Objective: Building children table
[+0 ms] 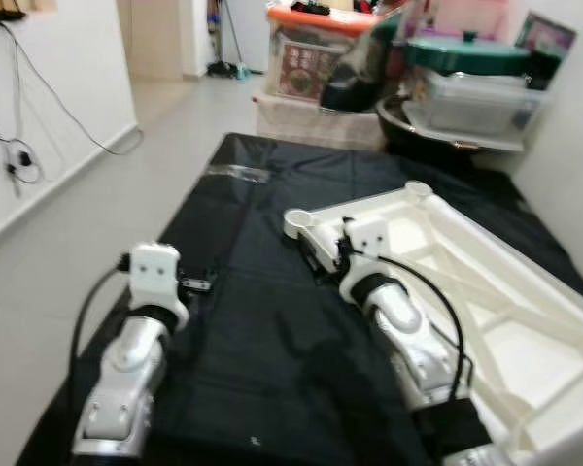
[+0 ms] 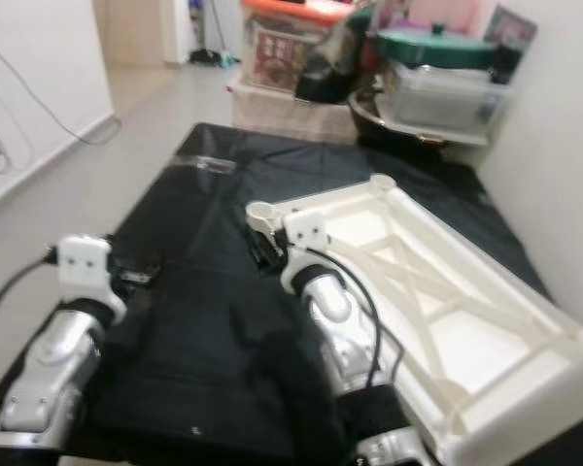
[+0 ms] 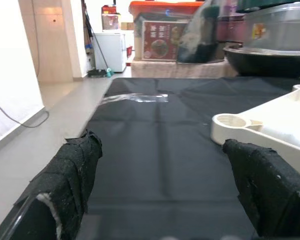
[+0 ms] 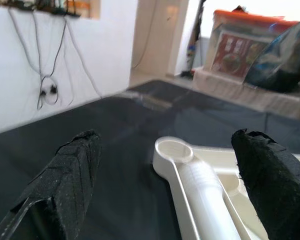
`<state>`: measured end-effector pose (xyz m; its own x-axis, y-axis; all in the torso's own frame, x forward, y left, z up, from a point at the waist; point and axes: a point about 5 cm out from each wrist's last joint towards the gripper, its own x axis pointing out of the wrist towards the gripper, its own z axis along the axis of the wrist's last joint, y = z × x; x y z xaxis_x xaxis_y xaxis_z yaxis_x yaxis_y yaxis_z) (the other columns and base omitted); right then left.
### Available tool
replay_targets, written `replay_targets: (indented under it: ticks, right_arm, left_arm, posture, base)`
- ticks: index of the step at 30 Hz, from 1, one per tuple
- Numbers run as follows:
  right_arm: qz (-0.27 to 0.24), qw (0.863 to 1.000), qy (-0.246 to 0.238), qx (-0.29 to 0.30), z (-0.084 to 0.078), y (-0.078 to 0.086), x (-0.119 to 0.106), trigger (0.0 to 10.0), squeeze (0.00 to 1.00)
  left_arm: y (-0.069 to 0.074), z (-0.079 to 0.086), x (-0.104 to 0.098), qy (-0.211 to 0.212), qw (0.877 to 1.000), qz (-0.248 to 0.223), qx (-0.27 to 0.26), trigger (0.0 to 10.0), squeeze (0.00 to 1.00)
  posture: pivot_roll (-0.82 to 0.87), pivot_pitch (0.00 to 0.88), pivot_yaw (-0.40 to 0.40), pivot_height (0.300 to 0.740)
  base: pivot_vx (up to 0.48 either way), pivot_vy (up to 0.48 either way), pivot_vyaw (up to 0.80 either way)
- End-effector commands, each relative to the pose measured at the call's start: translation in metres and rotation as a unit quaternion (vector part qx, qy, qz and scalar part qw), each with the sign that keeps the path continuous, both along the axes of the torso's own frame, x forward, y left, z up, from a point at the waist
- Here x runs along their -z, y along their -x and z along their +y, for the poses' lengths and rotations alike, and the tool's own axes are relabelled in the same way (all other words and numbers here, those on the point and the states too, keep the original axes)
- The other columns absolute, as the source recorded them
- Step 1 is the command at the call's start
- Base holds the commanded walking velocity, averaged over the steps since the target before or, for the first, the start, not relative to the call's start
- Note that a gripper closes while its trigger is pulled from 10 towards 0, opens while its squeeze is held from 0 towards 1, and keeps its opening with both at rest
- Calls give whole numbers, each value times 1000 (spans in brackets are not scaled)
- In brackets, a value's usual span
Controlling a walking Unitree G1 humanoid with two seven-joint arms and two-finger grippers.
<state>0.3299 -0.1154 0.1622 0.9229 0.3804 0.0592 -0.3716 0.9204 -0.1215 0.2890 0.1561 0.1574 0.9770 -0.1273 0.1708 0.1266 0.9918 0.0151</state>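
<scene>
The white plastic children's table top [image 1: 486, 282] lay upside down on the black sheet [image 1: 262, 291] that covered the work table, at about 2 o'clock from the middle of the sheet, with its ribbed underside up. Its round leg socket [image 4: 173, 149] at the near corner was empty, and another socket [image 1: 417, 189] at about 2 o'clock from it was empty too. No leg could be seen in these sockets, so I judge the building was at an early step: the top was placed, and the legs were left to be fitted.

The right gripper [image 4: 165, 185] hovered just beside the near corner socket, its two black fingers [image 4: 72, 170] spread wide apart and holding nothing. The left gripper [image 3: 160, 195] was over the bare sheet at about 9 o'clock from that corner, also wide apart and empty.

The head views showed most of the top and the storage boxes with an orange lid [image 1: 316, 53] behind the sheet. The right wrist view showed the socket's hollow closely, which was blurred from the head.
</scene>
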Motion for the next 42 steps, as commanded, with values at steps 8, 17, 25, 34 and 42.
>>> replay_targets:
  ticks: [8, 17, 25, 34, 42]
  right_arm:
    - [114, 991, 68, -24, -9, -6, 35, 10000, 0]
    - [167, 982, 91, -4, -29, -11, 49, 10000, 0]
    - [207, 974, 90, 13, -39, -16, 60, 10000, 0]
    - [215, 972, 93, -24, -33, -7, 66, 10000, 0]
    - [154, 985, 75, -26, -24, -11, 49, 10000, 0]
  left_arm:
    - [0, 3, 6, -11, 1000, 13, -4, 10000, 0]
    - [3, 3, 9, -13, 1000, 18, -10, 10000, 0]
    - [3, 7, 11, -16, 1000, 21, -17, 10000, 0]
    - [3, 4, 14, -15, 999, 25, -15, 10000, 0]
    - [1, 4, 16, -16, 999, 27, -14, 10000, 0]
  posture:
    - [85, 0, -93, 740]
    - [98, 0, -106, 740]
    - [93, 0, -109, 740]
    - [90, 0, -107, 740]
    - [83, 0, -102, 740]
  base:
    - [0, 0, 0]
    - [0, 0, 0]
    - [0, 0, 0]
    - [0, 0, 0]
    - [0, 0, 0]
